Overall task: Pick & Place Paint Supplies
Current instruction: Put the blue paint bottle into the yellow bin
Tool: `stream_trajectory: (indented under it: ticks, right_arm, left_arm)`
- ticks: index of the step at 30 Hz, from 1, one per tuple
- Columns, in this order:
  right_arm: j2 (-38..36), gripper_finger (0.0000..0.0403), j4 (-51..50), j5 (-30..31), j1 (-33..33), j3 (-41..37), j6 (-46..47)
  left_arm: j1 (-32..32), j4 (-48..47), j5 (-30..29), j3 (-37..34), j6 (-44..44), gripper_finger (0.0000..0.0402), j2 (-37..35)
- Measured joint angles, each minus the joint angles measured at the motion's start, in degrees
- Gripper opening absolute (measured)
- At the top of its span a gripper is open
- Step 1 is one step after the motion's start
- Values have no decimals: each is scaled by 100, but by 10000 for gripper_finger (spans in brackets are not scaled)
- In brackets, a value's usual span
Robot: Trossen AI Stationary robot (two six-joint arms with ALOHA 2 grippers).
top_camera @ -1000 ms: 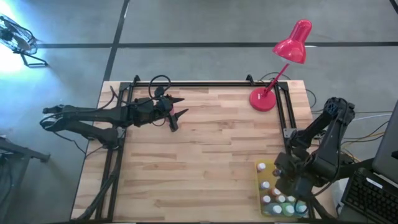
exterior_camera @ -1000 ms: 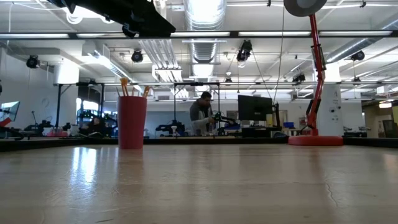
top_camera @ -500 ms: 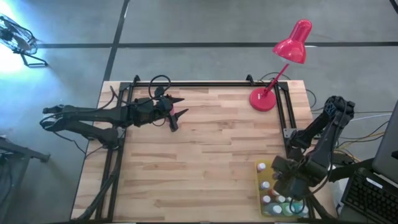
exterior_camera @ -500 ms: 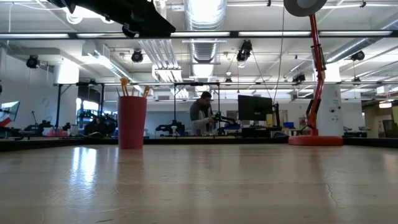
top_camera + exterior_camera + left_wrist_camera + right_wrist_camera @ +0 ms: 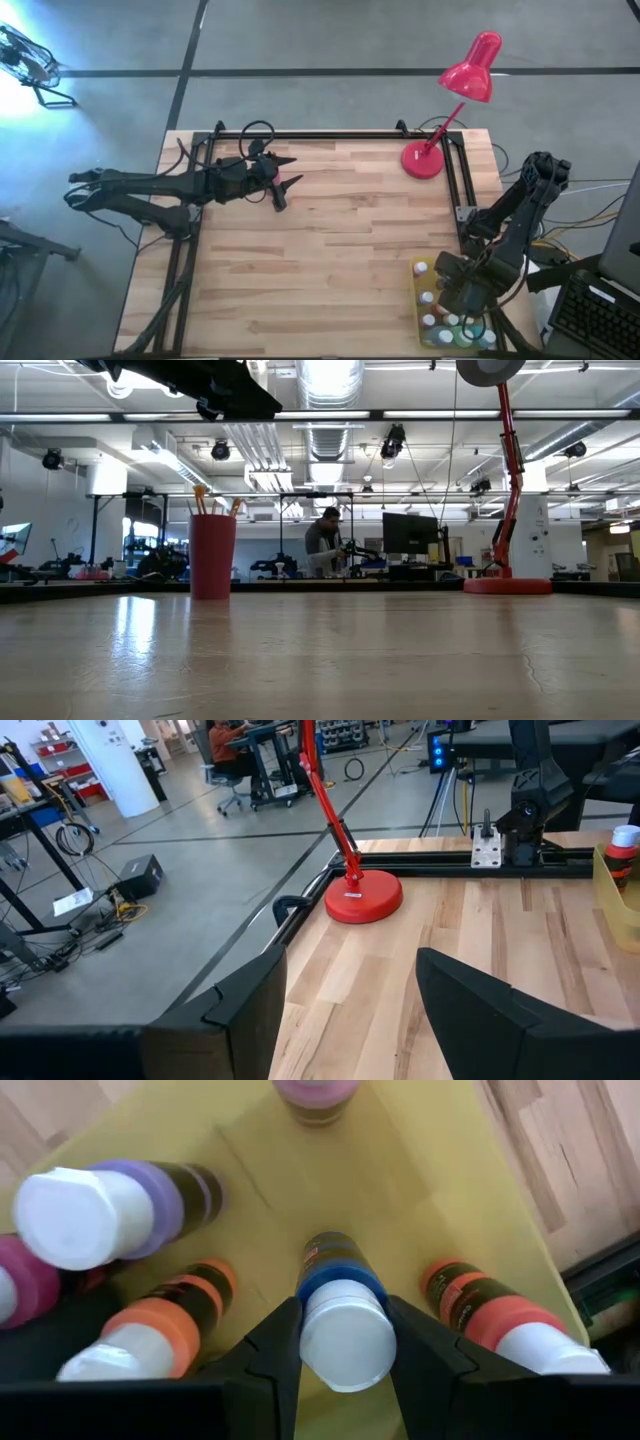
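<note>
**Blue bottle between the fingers, neighbours crowding close**

Our chief worry is the crowd around the target. The right gripper (image 5: 345,1370) sits over the yellow tray (image 5: 400,1200) at the table's near right corner, and its two dark fingers (image 5: 275,1350) bracket the white cap of a blue-banded paint bottle (image 5: 340,1315). They are narrowed to about the cap's width; we cannot tell whether they already press it or merely flank it. An orange bottle (image 5: 165,1325) stands just beside one finger and a red-orange bottle (image 5: 500,1315) just beside the other, so, as we judge it, a skewed lift or a slightly off-centre squeeze could tip either one, or let the smooth cap slip out. A purple-collared bottle (image 5: 110,1205) and a pink one (image 5: 310,1095) stand farther off on the tray.

Toward the far left of the table, the left gripper (image 5: 282,186) waits with its fingers parted and nothing between them. Beyond it, near the far right corner, stands the red lamp (image 5: 450,110).
</note>
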Motion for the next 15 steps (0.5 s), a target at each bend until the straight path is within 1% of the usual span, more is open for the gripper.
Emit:
stream_trajectory:
  ticks: [13, 15]
  right_arm:
    - [-11, 111, 83, -3, 0, -117, -163]
    - [-11, 122, 83, -30, 0, -112, -174]
  left_arm:
    - [0, -2, 0, 0, -1, 229, 0]
    - [0, -2, 0, 0, 0, 229, 0]
